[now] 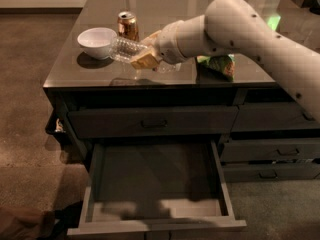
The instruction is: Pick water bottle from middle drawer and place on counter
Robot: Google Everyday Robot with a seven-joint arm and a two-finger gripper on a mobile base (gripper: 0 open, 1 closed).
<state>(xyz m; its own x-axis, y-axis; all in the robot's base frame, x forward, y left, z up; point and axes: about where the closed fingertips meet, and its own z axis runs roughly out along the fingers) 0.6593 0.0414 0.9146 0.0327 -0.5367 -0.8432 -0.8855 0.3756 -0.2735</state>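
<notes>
My gripper point(142, 53) is shut on the water bottle point(125, 49), a clear ribbed plastic bottle held on its side, base pointing left. It hangs just above the counter point(160, 19), over its front left part, right of the bowl. The bottle's cap end pokes out to the right past my fingers point(145, 60). The middle drawer point(156, 181) stands pulled out below, wide, dark and with nothing in it. My white arm point(250, 29) reaches in from the right.
A white bowl point(97, 41) and a gold-brown drink can point(128, 25) stand on the counter's left. A green snack bag point(218, 65) lies behind my arm. Closed narrower drawers point(272, 149) are at the right. Brown floor surrounds the cabinet.
</notes>
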